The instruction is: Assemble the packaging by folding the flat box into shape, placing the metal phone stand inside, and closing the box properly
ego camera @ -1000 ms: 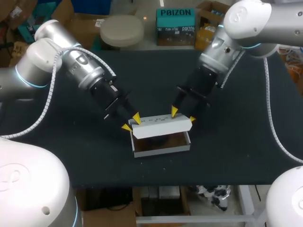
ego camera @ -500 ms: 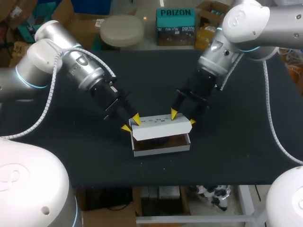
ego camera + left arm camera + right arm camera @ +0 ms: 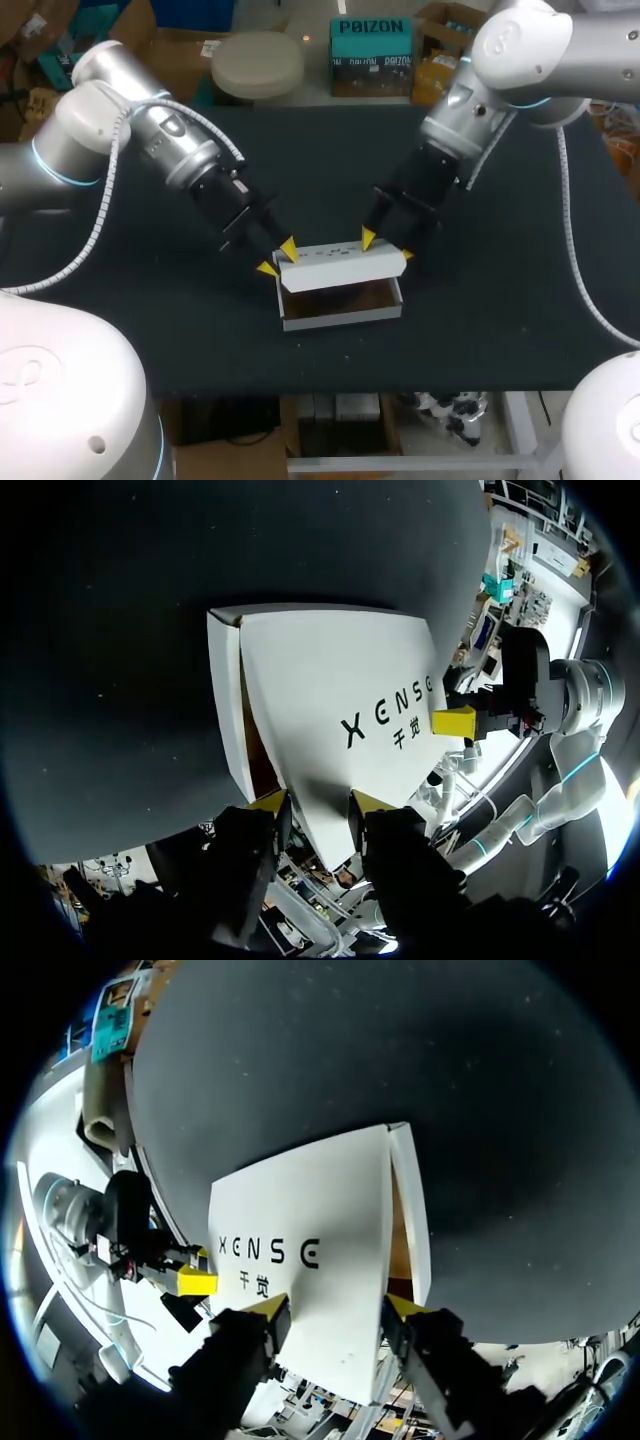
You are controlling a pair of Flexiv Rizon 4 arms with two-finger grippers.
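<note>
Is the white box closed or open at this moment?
Open. The lid is raised over the box, not lying flat on it, and the brown inside shows under it.

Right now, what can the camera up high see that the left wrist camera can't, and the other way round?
Only the head view shows both silver arms, left and right, coming in from the two sides, and the whole white cardboard box at once. Only the left wrist view shows, up close, the black print on the white cardboard lid and the left gripper with its fingers pinching the lid's end. Both show the lid tilted over the box on the black table, and the right gripper at the lid's far end.
</note>
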